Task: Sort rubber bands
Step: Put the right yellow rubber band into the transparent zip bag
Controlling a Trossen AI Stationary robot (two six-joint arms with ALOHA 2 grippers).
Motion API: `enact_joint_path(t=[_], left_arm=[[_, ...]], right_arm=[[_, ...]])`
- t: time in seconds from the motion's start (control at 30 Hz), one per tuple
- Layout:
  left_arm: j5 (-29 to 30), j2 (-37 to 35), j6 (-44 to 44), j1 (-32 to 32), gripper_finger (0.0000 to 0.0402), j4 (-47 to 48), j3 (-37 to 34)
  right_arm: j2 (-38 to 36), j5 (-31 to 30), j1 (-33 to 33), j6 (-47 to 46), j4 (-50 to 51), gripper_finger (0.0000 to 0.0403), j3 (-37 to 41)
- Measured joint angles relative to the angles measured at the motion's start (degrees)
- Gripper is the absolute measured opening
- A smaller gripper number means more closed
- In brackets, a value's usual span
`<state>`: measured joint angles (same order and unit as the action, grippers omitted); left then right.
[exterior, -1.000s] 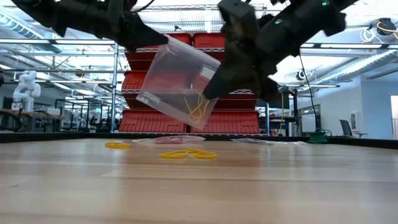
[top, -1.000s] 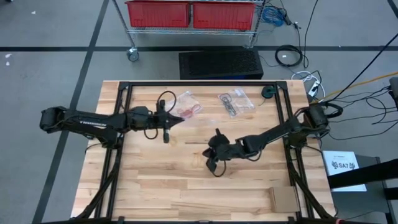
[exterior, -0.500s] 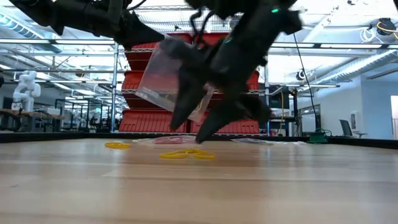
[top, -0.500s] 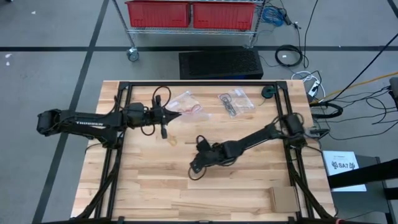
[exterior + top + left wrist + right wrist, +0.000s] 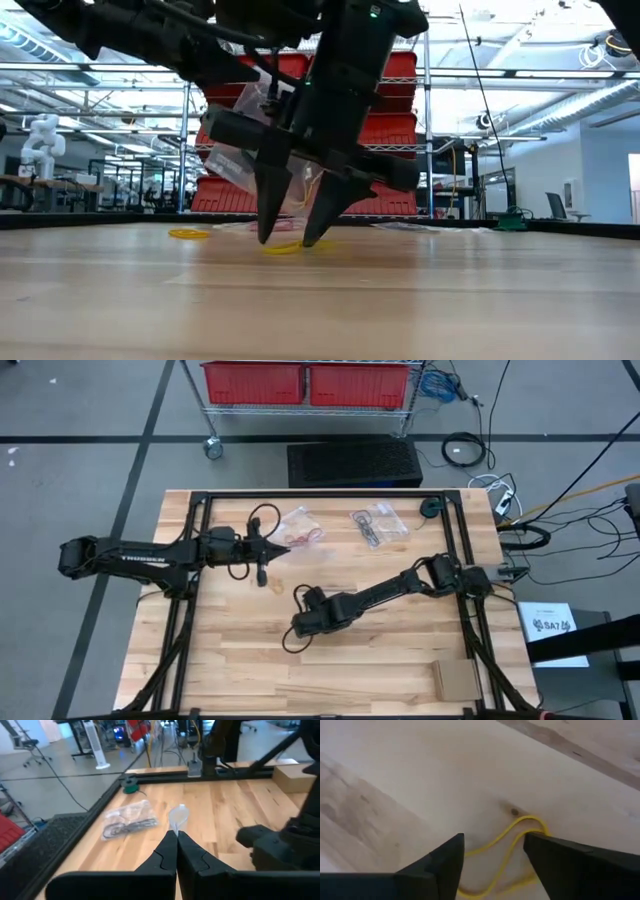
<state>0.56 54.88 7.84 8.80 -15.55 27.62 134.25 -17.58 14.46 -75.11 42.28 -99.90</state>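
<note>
High cam looked straight down on whole table. Low cam sat at tabletop level, faced across toward red bins. L wrist cam looked fwd along table; R wrist cam was v. close to wood. Low & R wrist both caught yellow rubber band.

Right gripper has left the clear bag, where it sat closed a second ago, swung out toward the middle front of the tabletop and descended. Its fingers are now spread, tips down at the wood, straddling a yellow rubber band. In the high view the right arm is stretched out farther toward the left, gripper well clear of the bag.
</note>
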Motion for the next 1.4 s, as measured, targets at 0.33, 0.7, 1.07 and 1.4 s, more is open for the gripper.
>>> enact_joint_path(t=[0.33,0.7,1.07,1.4], left_arm=[[-0.48,-3.34,0.04,-1.92,0.0001,4.41,0.01],[-0.46,-4.97,-0.04,-3.33,0.0001,7.7,0.02],[-0.44,-4.94,-0.11,-3.74,0.0001,7.56,0.02],[-0.41,-4.94,-0.2,-3.74,0.0001,8.34,0.02]], right_arm=[[-0.16,-0.8,1.55,2.04,5.35,0.0029,-0.28],[-3.69,2.55,4.0,9.76,11.81,0.0002,0.18],[-5.78,7.28,5.34,6.32,12.86,0.006,0.4],[-7.06,5.76,5.27,5.31,14.41,0.0174,0.22]])
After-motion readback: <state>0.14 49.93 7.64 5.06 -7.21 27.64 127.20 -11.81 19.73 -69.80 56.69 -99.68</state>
